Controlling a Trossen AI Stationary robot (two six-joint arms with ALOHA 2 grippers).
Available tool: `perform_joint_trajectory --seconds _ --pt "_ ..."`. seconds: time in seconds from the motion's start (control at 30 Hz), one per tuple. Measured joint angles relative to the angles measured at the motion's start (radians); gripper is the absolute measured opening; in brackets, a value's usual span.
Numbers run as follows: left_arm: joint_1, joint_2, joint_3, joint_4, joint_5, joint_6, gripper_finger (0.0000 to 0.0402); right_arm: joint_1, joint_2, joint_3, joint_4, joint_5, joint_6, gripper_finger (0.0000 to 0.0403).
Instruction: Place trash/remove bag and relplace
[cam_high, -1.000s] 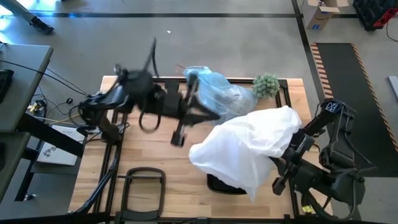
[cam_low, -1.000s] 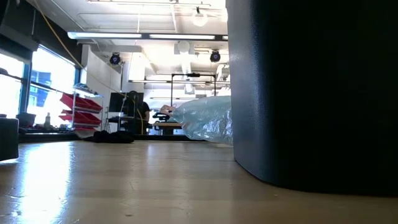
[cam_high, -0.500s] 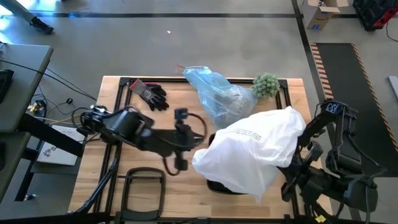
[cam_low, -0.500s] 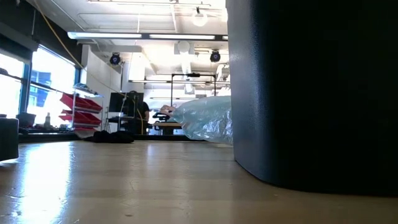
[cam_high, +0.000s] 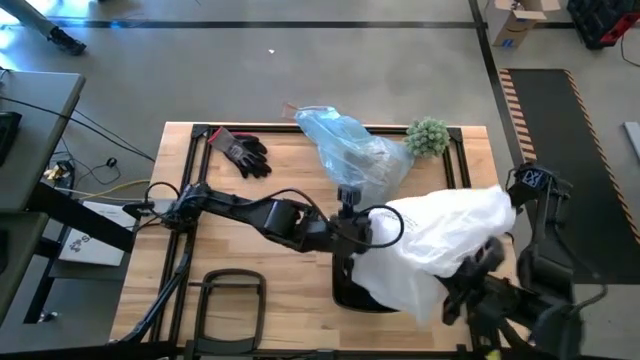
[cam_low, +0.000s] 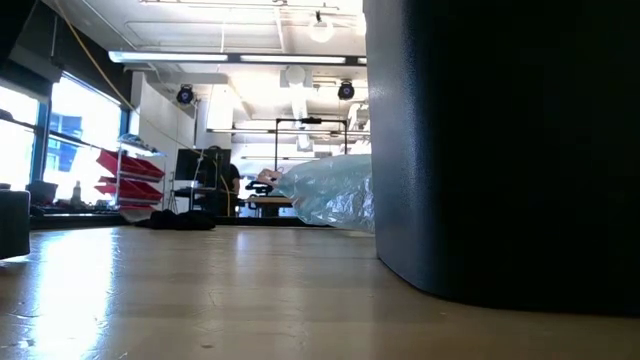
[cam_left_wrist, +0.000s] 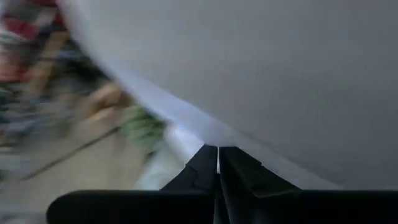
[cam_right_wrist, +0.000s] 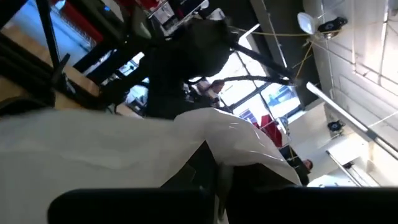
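A white plastic bag (cam_high: 435, 240) lies draped over the black bin (cam_high: 345, 295) at the table's near right. My right gripper (cam_right_wrist: 214, 171) is shut on it, and in the high view the bag hides its fingers. My left gripper (cam_high: 362, 232) is shut. It reaches in from the left to the white bag's left side, above the bin. The light-blue bag (cam_high: 350, 150) lies crumpled on the table's far edge, and no gripper touches it. The bin's wall (cam_low: 500, 150) fills the low view's right, with the light-blue bag (cam_low: 330, 190) behind it. The trash is out of view. My left gripper's shut fingertips (cam_left_wrist: 208, 163) stand right at a fold on the white bag's left side (cam_left_wrist: 186, 121); I cannot tell whether they touch it. My right gripper pinches a fold of the white bag (cam_right_wrist: 217, 140) between its two fingers, coming in level from the table's right. The bag spreads away from the fingers toward the bin.
A pair of black gloves (cam_high: 240, 152) lies at the table's far left. A small green plant (cam_high: 427, 137) stands at the far right, beside the light-blue bag. A black frame (cam_high: 232, 295) sits at the near left edge.
My left gripper has swung down from the table's far left toward the near right, rolling as it went. It now stands at the white bag's left side, still shut. The white bag has shifted toward the table's right, and its left edge has drawn back over the bin.
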Motion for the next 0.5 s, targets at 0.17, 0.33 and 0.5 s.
perform_joint_trajectory --seconds 0.17,0.33,0.5 --pt "-0.028 -0.041 0.000 0.041 -0.155 0.111 0.0000 -0.088 0.025 0.000 -0.127 -0.184 0.147 0.0000" --pt "-0.098 -0.092 0.002 0.021 -0.169 0.048 0.0000 -0.200 0.050 0.000 -0.351 -0.321 0.393 0.0000" --pt "-0.188 -0.111 0.002 0.024 -0.085 0.016 0.0000 -0.279 0.073 -0.001 -0.438 -0.256 0.458 0.0000"
